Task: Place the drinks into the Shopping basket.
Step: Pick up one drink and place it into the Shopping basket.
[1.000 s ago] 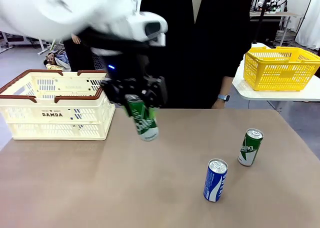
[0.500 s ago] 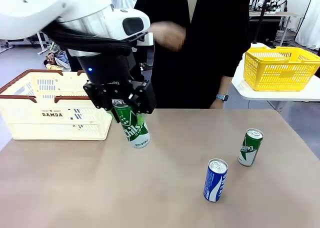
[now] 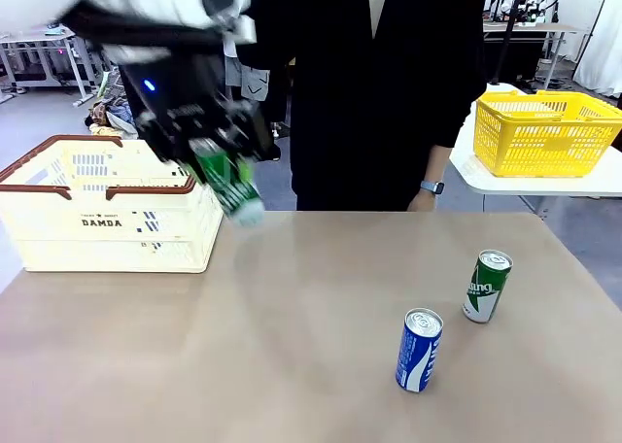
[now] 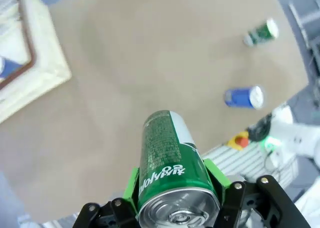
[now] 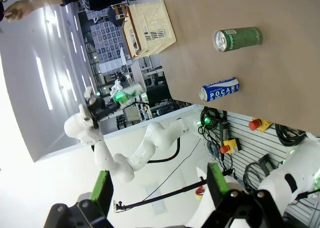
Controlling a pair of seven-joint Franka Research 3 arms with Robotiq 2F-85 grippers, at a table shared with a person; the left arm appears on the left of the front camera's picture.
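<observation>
Now the left claw [image 3: 220, 163], pinching a green can [image 3: 230, 190], has risen toward the Shopping basket [image 3: 107, 241]

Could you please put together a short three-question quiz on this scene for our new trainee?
1. True or false: the left gripper is shut on a green can.
2. How many cans stand on the table, outside the Shopping basket? A) one B) two C) three
3. Fill in: of those standing cans, the one nearer the robot is coloured ____.

Key:
1. True.
2. B: the blue can and a second green can.
3. Blue.
</observation>
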